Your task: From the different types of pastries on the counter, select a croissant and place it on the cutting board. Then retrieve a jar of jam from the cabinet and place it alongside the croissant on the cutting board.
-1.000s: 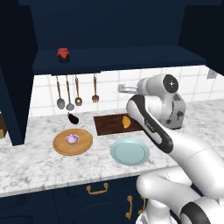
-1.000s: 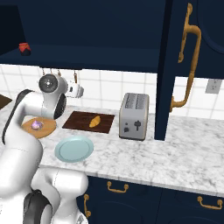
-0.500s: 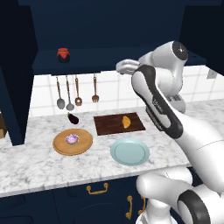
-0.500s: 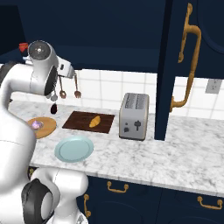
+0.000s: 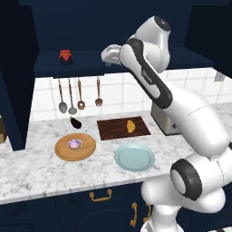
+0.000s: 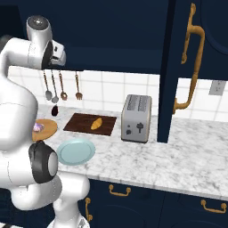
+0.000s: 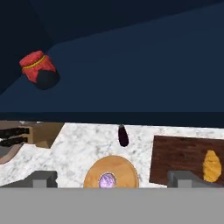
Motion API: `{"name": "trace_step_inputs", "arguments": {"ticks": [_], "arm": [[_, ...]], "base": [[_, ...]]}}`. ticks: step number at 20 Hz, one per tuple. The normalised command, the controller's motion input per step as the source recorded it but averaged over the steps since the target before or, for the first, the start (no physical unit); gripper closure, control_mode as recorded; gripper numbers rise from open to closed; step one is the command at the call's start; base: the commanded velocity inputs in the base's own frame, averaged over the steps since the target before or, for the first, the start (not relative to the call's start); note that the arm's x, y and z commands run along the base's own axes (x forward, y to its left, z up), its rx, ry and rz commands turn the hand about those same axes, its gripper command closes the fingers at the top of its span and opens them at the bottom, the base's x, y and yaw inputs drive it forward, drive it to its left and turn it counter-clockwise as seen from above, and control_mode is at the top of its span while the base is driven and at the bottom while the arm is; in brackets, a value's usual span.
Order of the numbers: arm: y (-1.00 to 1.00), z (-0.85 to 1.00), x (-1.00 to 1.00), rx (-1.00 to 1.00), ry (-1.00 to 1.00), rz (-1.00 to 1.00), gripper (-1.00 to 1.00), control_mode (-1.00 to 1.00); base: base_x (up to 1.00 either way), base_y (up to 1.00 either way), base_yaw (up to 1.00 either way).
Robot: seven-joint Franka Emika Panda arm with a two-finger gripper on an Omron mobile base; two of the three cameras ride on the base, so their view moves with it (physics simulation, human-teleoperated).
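The golden croissant (image 5: pixel 131 126) (image 6: pixel 96 123) (image 7: pixel 211 166) lies on the dark brown cutting board (image 5: pixel 113 130) (image 6: pixel 80 122) (image 7: pixel 179 153) on the marble counter (image 5: pixel 36 170). The jar of jam (image 5: pixel 66 56) (image 7: pixel 39 70), red-topped with a dark body, stands on the shelf of the navy cabinet (image 5: pixel 149 61). My gripper (image 5: pixel 108 54) (image 6: pixel 60 55) (image 7: pixel 113 178) is open and empty. It hangs at shelf height to the right of the jar, apart from it. A purple-pink pastry (image 5: pixel 74 144) (image 7: pixel 107 180) sits on a round tan board (image 5: pixel 86 152) (image 7: pixel 124 168).
A pale blue plate (image 5: pixel 134 157) (image 6: pixel 76 150) lies in front of the cutting board. A small eggplant (image 5: pixel 75 122) (image 7: pixel 123 135) rests near the wall under hanging utensils (image 5: pixel 79 95). A toaster (image 6: pixel 136 118) stands right of the board, with a tall navy cabinet door (image 6: pixel 187 67) beyond it.
The arm has swung up from just over the cutting board to shelf height, and the hand has moved left towards the jar. The croissant stays on the board.
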Motion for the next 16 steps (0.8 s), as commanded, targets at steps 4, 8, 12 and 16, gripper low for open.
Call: {"name": "trace_step_inputs", "arguments": {"ticks": [4,8,12,16], "arm": [[0.96,0.0,0.38,-0.26,0.07,0.17,-1.0,-1.0],[0.72,0.28,0.33,-0.29,0.0,0.11,-1.0,-1.0],[0.34,0.02,0.19,-0.06,0.01,0.04,-1.0,-1.0],[0.29,0.0,0.37,-0.06,-0.01,0.07,-1.0,-1.0]], "base": [[0.0,0.0,0.0],[0.0,0.0,0.0],[0.0,0.0,0.0],[0.0,0.0,0.0]]}}
